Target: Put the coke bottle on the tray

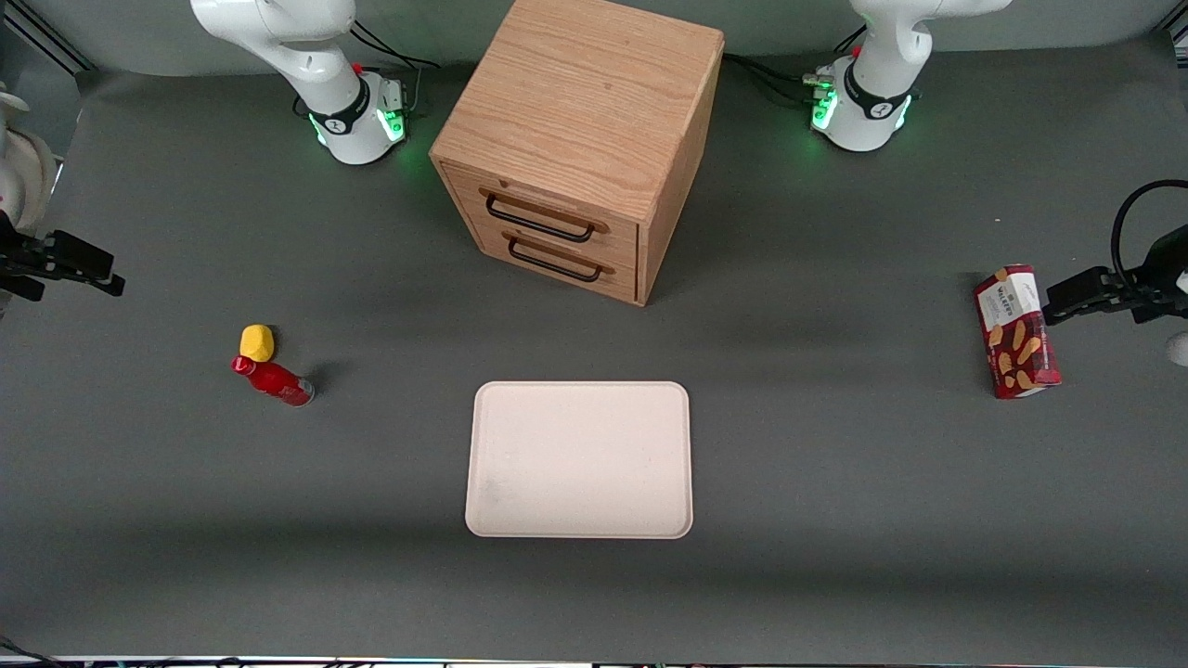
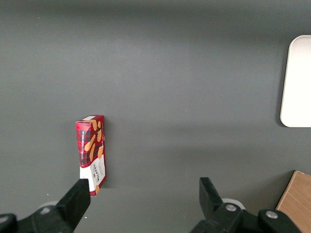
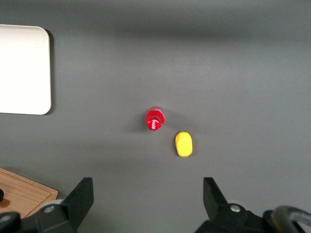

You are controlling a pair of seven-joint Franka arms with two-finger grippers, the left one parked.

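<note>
**Op:** Logging start state. My gripper [image 3: 148, 206] hangs high above the coke bottle [image 1: 273, 379], fingers spread wide with nothing between them. I judge the grasp not yet begun.

**Obs:** Where is the bottle?

**Op:** On the table [image 1: 835, 464] toward the working arm's end, well apart from the tray [image 1: 580, 459], which lies bare in front of the drawer cabinet [image 1: 580, 148]. A yellow lump [image 1: 257, 342] sits just beside its cap, so the approach is probably tight on that flank.

**Obs:** Do the views differ?

**Op:** The front view suggests the bottle leans or lies; my wrist view looks down on its cap, suggesting upright. I cannot settle it. Only the parked wrist view shows the biscuit box [image 2: 92, 153] close up.
</note>
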